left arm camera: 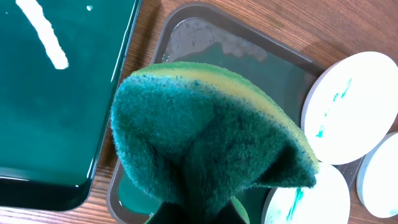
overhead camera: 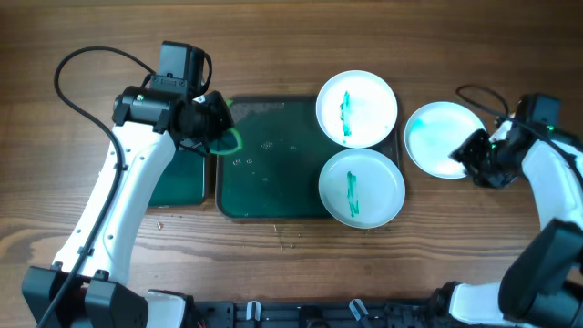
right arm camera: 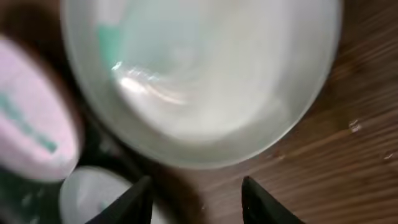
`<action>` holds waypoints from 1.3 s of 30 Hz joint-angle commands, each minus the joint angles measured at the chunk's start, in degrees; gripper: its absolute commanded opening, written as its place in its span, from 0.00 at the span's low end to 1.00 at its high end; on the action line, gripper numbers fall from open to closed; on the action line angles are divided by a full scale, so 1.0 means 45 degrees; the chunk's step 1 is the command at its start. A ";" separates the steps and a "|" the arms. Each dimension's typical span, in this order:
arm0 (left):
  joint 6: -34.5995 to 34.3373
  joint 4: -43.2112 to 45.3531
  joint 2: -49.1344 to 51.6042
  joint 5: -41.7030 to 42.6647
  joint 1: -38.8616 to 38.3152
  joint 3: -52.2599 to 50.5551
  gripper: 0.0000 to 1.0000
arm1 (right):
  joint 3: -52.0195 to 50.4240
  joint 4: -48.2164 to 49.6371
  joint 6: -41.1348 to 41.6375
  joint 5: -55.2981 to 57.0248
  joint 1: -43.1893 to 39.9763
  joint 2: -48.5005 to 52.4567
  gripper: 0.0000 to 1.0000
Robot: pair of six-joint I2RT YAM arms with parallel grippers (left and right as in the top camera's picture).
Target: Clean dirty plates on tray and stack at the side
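Note:
Two white plates, each with a teal streak, lie at the right end of the large dark green tray [overhead camera: 264, 173]: one at the back [overhead camera: 356, 107], one at the front [overhead camera: 362, 187]. A third, faintly bluish plate [overhead camera: 444, 138] lies on the table right of the tray. My left gripper [overhead camera: 217, 123] is shut on a green and yellow sponge [left arm camera: 205, 137], held over the tray's left end [left arm camera: 163, 37]. My right gripper [overhead camera: 475, 157] is open and empty, with its fingertips [right arm camera: 196, 199] just off the bluish plate's rim [right arm camera: 199, 74].
A smaller green tray [overhead camera: 182, 178] lies left of the large one, and it also shows in the left wrist view [left arm camera: 56, 112]. Wet patches mark the large tray's floor. A cable [overhead camera: 474, 91] runs behind the right arm.

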 commanded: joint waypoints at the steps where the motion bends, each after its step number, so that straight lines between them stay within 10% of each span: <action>1: 0.0063 0.0039 0.0073 -0.0170 -0.0073 -0.0083 0.04 | -0.0029 -0.0967 -0.2137 -0.2025 0.0719 -0.0248 0.46; 31: 0.0063 0.0034 0.0073 -0.0170 -0.0073 -0.0083 0.04 | -0.3609 0.1496 -0.2725 -0.1234 0.3351 -0.0253 0.04; 39: 0.0058 0.0034 0.0073 -0.0165 -0.0073 -0.0083 0.04 | -0.2497 0.0962 0.0223 -0.1039 0.6703 -0.1943 0.04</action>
